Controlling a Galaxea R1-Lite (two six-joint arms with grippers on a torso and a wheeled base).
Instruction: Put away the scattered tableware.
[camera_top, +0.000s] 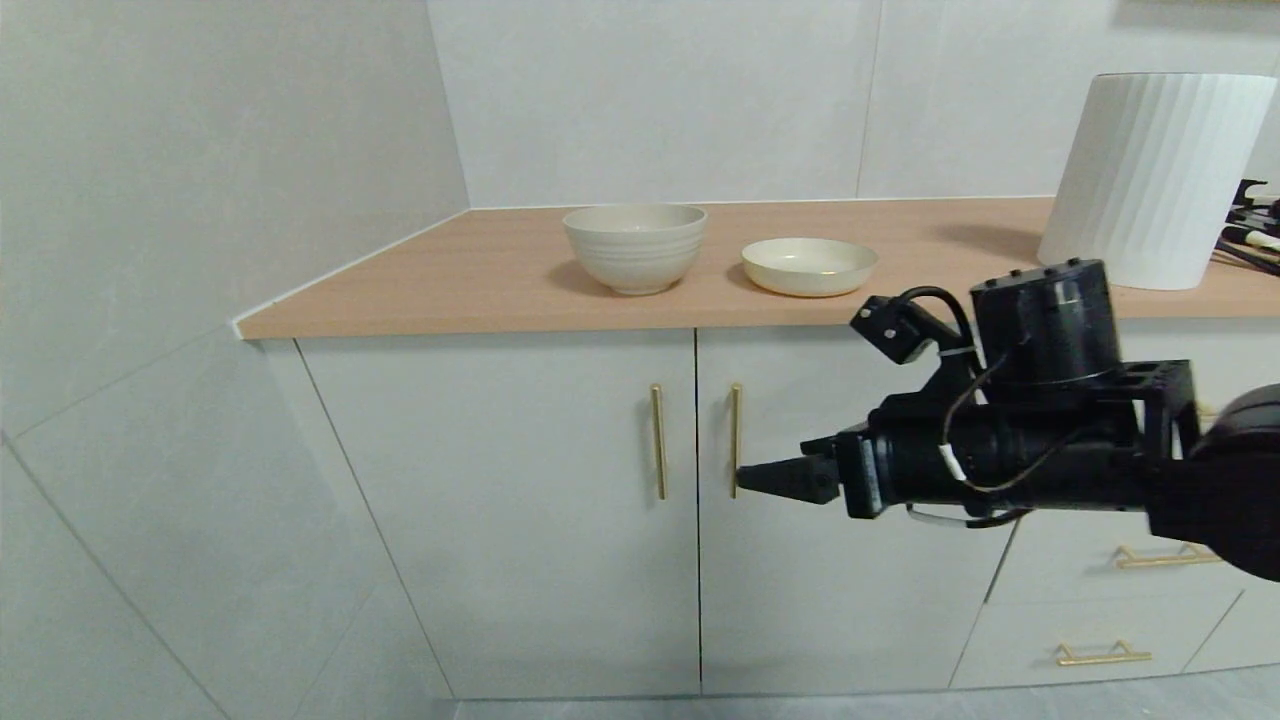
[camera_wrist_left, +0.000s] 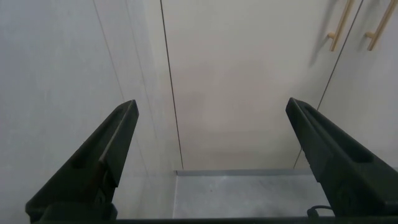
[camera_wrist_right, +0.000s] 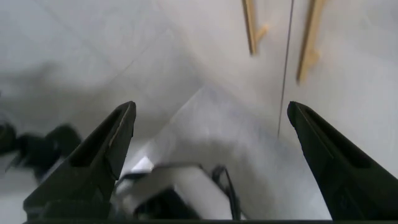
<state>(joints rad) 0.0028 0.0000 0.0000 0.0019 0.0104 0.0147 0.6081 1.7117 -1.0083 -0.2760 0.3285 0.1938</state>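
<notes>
The head view takes in the bowl (camera_top: 635, 247) and dish (camera_top: 809, 266), side by side but apart on the counter (camera_top: 480, 285), with a white ribbed pot (camera_top: 1150, 180) off to the right. Below, the right arm reaches level across the cabinet, and the right gripper (camera_top: 760, 478) ends near the lower end of the right door's handle (camera_top: 736, 430). Its wrist view gives the spread: fingers (camera_wrist_right: 102, 155) wide, holding nothing. The left gripper (camera_wrist_left: 211, 109) is also wide and empty, facing a cabinet door (camera_wrist_left: 249, 93) above the floor.
</notes>
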